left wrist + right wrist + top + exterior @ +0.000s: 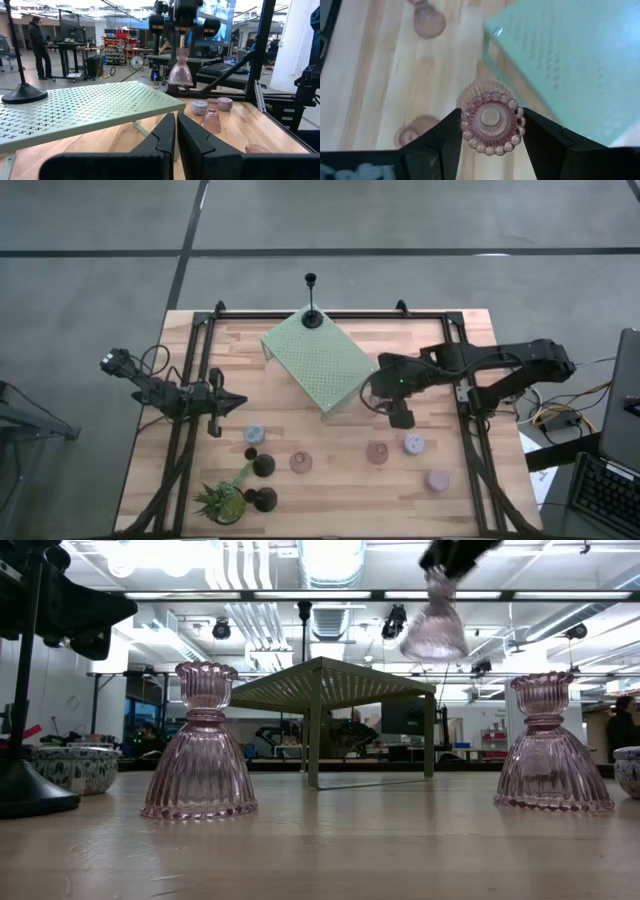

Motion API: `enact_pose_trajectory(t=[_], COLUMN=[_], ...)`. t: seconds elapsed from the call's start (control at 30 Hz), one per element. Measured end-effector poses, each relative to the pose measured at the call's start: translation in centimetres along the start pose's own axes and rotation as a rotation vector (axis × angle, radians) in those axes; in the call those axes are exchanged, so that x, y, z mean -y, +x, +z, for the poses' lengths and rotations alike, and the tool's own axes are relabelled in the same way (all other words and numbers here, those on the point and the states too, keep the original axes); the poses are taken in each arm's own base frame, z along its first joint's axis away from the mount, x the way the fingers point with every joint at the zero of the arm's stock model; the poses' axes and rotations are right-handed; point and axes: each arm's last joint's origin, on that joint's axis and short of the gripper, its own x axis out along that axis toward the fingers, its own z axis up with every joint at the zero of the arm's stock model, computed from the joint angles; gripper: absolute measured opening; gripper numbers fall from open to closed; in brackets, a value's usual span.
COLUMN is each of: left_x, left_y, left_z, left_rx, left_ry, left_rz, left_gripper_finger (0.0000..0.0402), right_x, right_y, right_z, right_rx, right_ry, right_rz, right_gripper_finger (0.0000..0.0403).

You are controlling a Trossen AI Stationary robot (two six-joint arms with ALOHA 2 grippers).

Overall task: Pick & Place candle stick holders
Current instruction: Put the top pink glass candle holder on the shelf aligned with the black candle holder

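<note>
My right gripper (400, 418) is shut on a pink ribbed glass candle stick holder (435, 630) and holds it in the air beside the green perforated stand (318, 360). Other pink holders (301, 462) (377, 452) (437, 480) stand on their flared bases on the table. A black holder (312, 315) stands on the stand's far corner. Two more black holders (262, 465) (265, 500) and blue-grey cups (254, 434) (413, 444) rest on the table. My left gripper (243, 402) waits shut at the table's left. My right gripper pinches the holder's upper cup (467, 120) between its two fingers, one on each side of the beaded rim. The fingers come from above, slanting down. The holder hangs below them, flared base (180, 77) down, a little tilted, clear of the table.
A small spiky green plant (222, 500) stands at the near left. Black frame rails (190, 380) run along the table's left and right sides. Bare wood lies between the stand and the row of holders.
</note>
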Motion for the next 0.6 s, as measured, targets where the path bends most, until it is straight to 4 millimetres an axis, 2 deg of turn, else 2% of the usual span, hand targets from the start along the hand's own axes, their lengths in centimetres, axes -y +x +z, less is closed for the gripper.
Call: enact_pose_trajectory(t=[0.27, 0.6], left_x=[0.0, 0.0], left_y=[0.0, 0.0], left_z=[0.0, 0.0], left_rx=[0.0, 0.0], left_ry=[0.0, 0.0], left_rz=[0.0, 0.0], left_gripper_finger=[0.0021, 0.0021], right_x=[1.5, 6.6], right_y=[-0.2, 0.3], right_z=[5.1, 10.2], right_rx=[0.03, 0.03], right_ry=[0.068, 0.231], right_rz=[-0.049, -0.127], right_gripper_finger=[0.0176, 0.0176])
